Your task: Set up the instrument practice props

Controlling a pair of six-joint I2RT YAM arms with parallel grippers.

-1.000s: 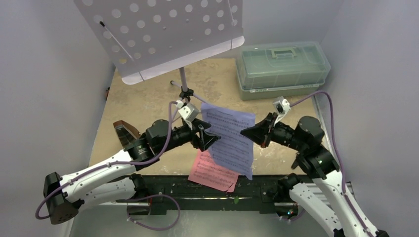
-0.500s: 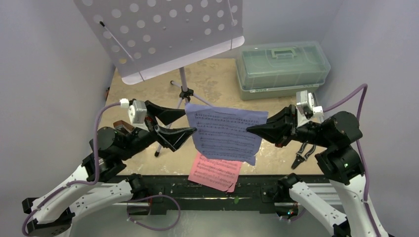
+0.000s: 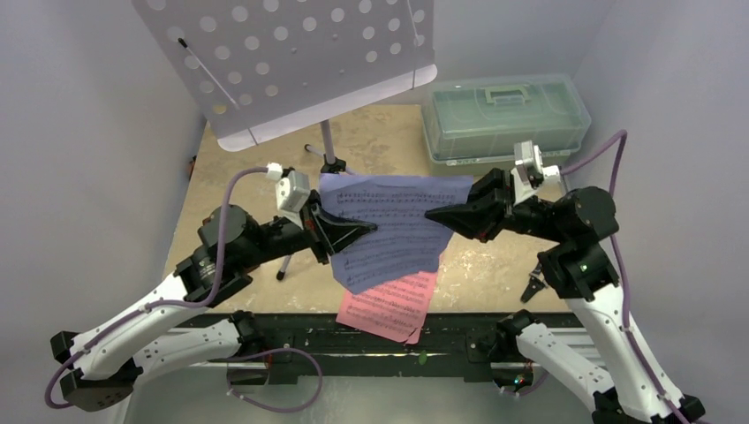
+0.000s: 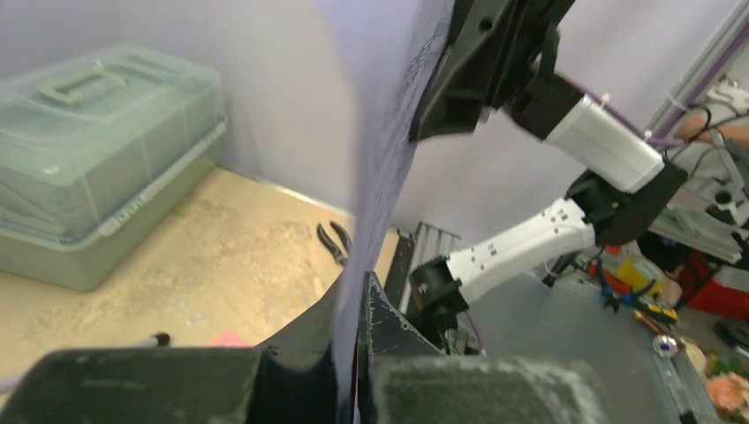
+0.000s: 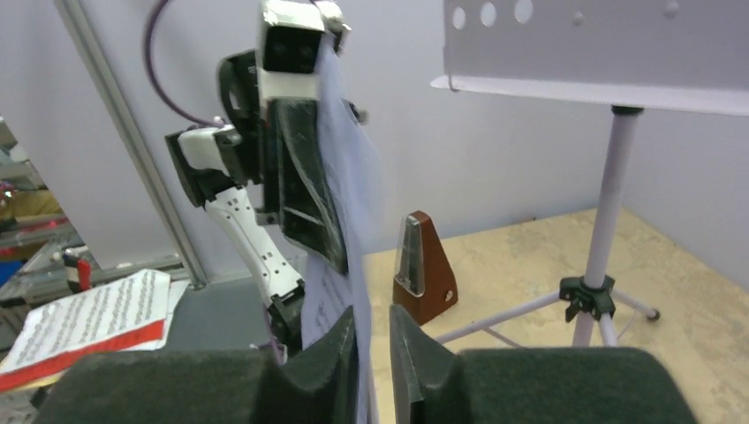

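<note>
Pale-blue music sheet point(image 3: 393, 234) hung in the air between the two arms, above the table point(image 3: 256, 177) and just in front of the stand's post.

- Left gripper point(image 3: 360, 231) was clamped shut on the sheet's left edge.
- Right gripper point(image 3: 430, 215) sat at the right edge. In the wrist view its jaws stood a crack apart with the paper against one finger, and we could not tell whether it had any hold.

Risks we judged:
- If the right side was slack, the sheet hung from one edge. It could swing, curl and catch on the post.
- If both held and the arms spread, the paper could tear.
- A tripod leg ran just beside the left forearm, so a nudge could tip the lavender music stand point(image 3: 291, 62).
- The brown metronome point(image 5: 422, 269) was hidden under the left arm from above and easy to knock.

Edges and room:
- The stand's lip overhung the back left. The sheet had to rise clear of that lip before it could settle on it.
- The pink music sheet point(image 3: 389, 309) lay below, lapping over the table's near edge.
- The green lidded box point(image 3: 503, 119) stood close behind the right wrist.
- The pliers point(image 3: 533, 287) lay near the right arm.
- Walls closed in on both sides. The open room we saw was in the middle, and upward.
</note>
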